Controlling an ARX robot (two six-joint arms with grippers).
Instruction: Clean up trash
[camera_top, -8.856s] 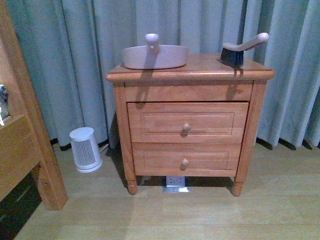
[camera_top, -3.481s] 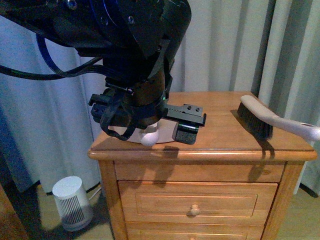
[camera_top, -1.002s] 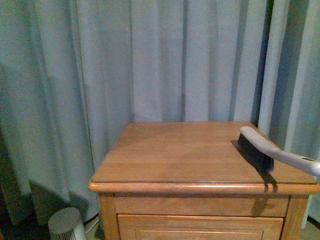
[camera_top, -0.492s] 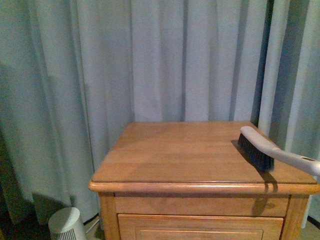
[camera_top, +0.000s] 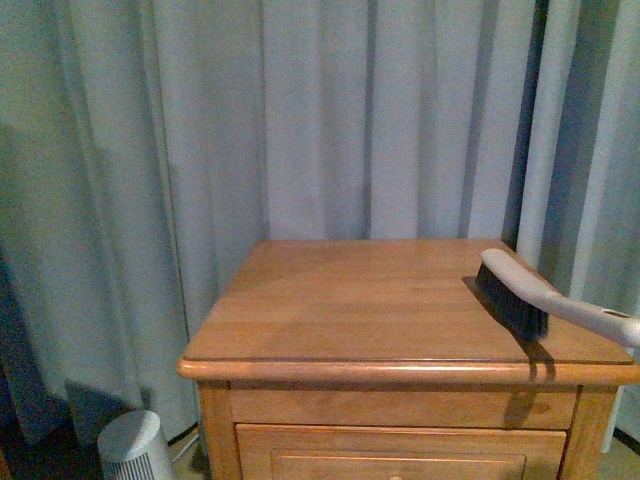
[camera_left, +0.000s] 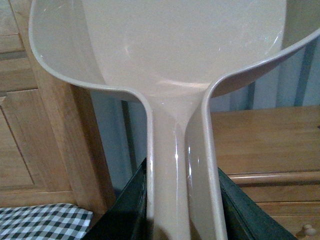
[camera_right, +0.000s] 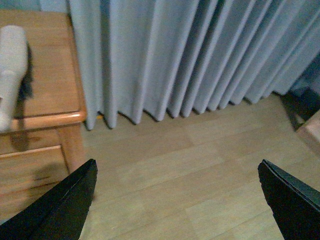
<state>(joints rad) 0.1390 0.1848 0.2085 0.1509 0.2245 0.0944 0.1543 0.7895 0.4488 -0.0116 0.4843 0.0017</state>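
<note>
Dustpan (camera_left: 170, 60) lifted off the tabletop (camera_top: 350, 300)
It is held by the left fingers (camera_left: 125, 215); right fingers (camera_right: 60, 210) are spread wide, trash unseen.

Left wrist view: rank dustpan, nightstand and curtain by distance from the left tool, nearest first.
1. dustpan: its handle is clamped in the left tool.
2. nightstand: its top shows beyond the handle, clear of the tool.
3. curtain: hangs behind the nightstand, farthest back.
</note>
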